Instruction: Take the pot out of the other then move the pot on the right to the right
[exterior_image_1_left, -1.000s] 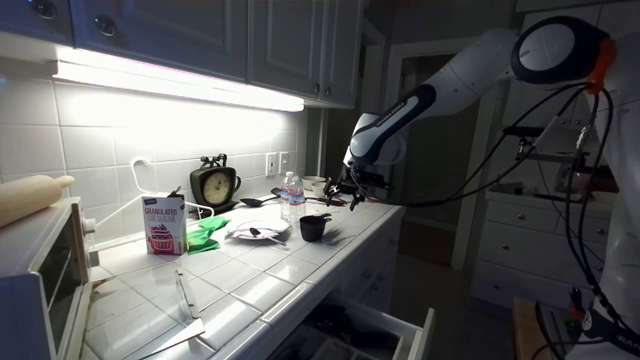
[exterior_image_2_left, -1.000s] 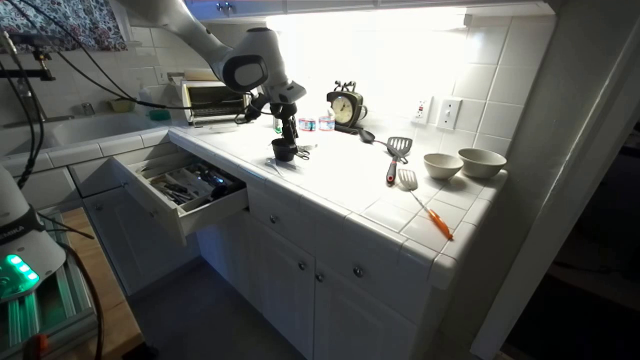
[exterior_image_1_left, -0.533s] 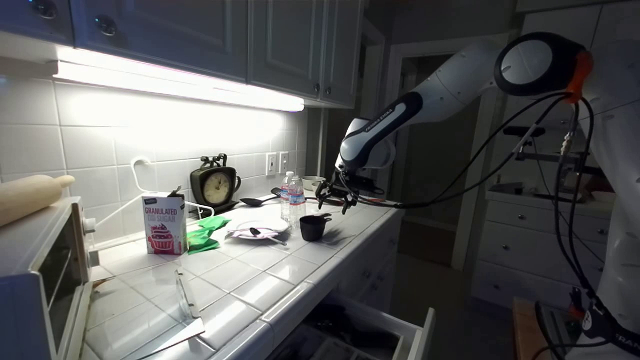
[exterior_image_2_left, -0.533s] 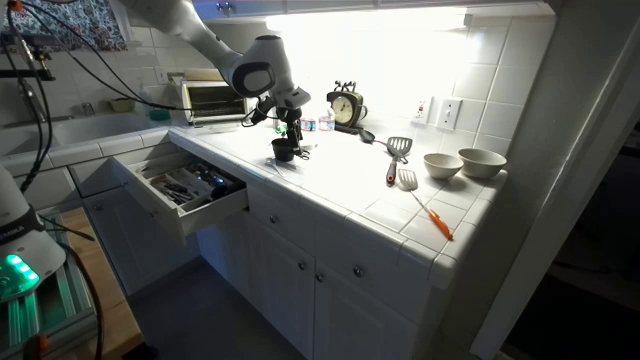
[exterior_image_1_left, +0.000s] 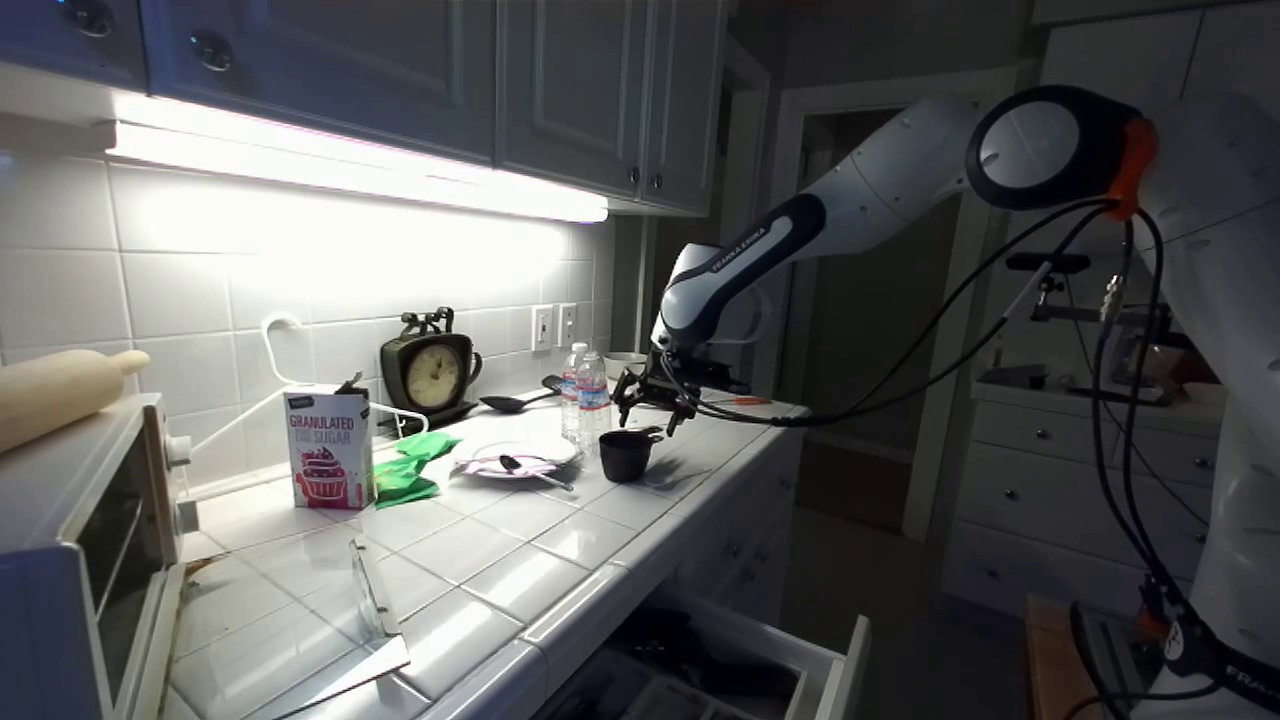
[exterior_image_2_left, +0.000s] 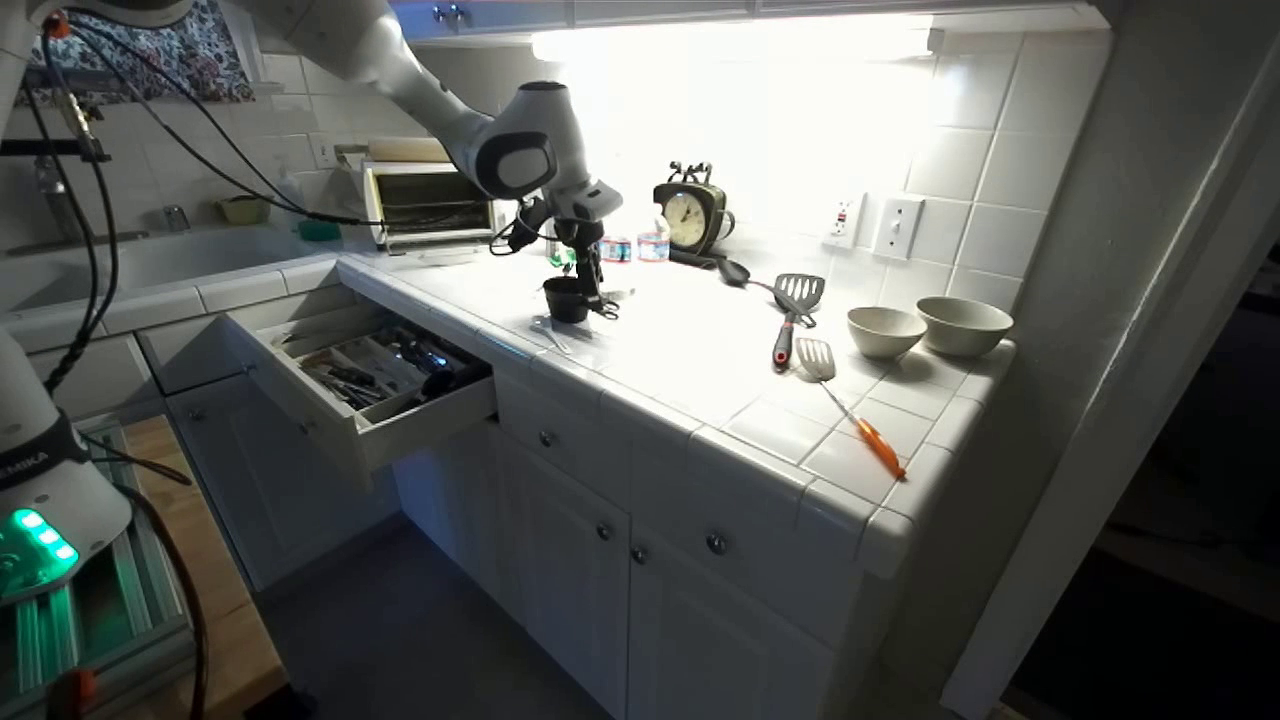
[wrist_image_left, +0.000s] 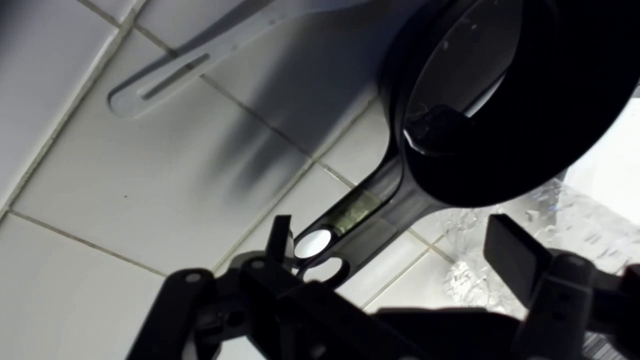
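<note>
Two black pots (wrist_image_left: 560, 165) with flat handles stand one inside the other on the tiled counter; the same dark shape, the pots (exterior_image_1_left: 624, 458), shows upright in an exterior view. Their two handles (wrist_image_left: 360, 210) lie almost stacked in the wrist view, each ending in a round hole. My gripper (wrist_image_left: 398, 250) is open, its jaws spread wide on either side of the handle ends. The left finger (wrist_image_left: 280, 237) is very close to the handle tips; contact cannot be made out. In an exterior view the gripper (exterior_image_1_left: 648, 418) hovers just over the pots' handle side.
Two water bottles (exterior_image_1_left: 594, 400) stand right behind the pots. A pale utensil (wrist_image_left: 170, 80) lies beside them. A plate (exterior_image_1_left: 470, 470) with a spoon is near. An open drawer (exterior_image_2_left: 425, 440) juts out below the counter edge. Bowls (exterior_image_2_left: 885, 335) and spatulas are farther along.
My arm has come down and moved in toward the pots' handles, the gripper staying open. The pots have not moved.
</note>
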